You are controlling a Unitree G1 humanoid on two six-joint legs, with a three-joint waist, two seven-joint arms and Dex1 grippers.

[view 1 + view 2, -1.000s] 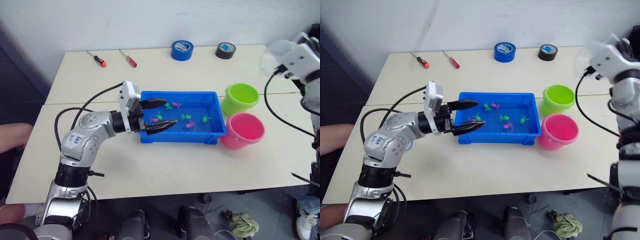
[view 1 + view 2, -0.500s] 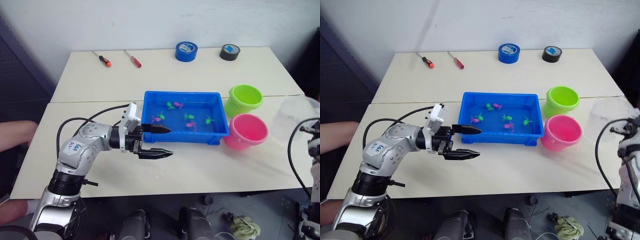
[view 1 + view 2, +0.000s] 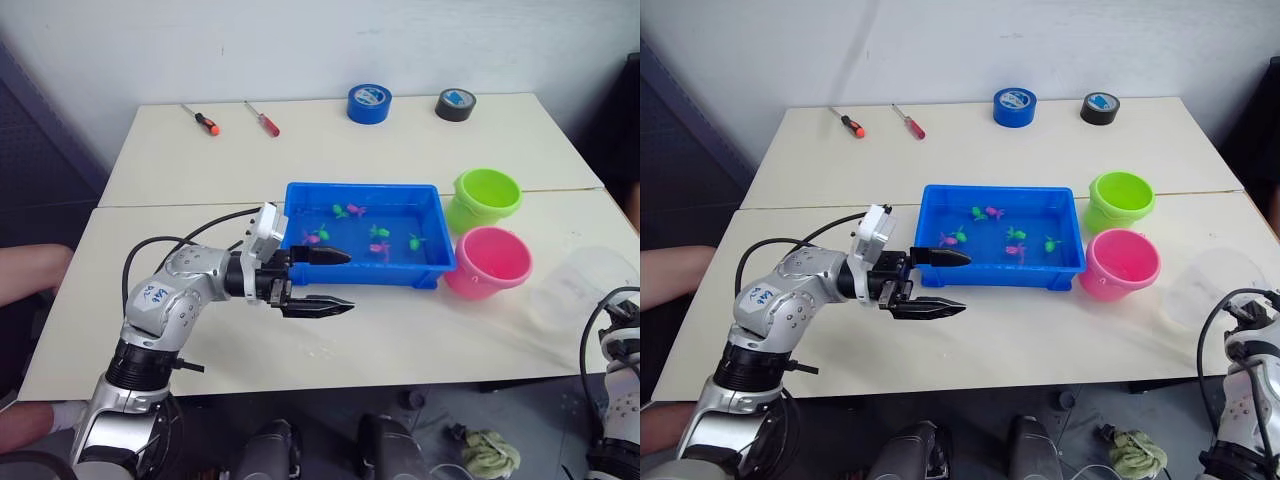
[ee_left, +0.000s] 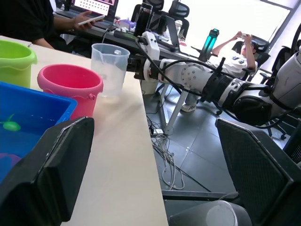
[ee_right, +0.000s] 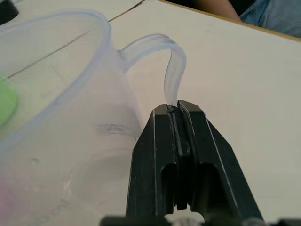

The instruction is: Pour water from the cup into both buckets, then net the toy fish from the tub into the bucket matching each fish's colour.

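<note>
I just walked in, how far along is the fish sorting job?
Pouring may be done: the right gripper holds the cup by its handle, low near the pink bucket. Fish remain in the tub; netting is left. The left gripper is open, empty.

We count 1 blue tub [image 3: 297,203], and in it 7 toy fish [image 3: 379,232]: 3 pink, 4 green. There are 2 buckets, 1 lime green [image 3: 483,198] and 1 pink [image 3: 490,262], plus 1 clear cup [image 3: 585,285]. On the table [image 3: 400,140] we see 2 screwdrivers [image 3: 202,121] and 2 rolls of tape [image 3: 368,103], 1 blue, 1 black.
</note>
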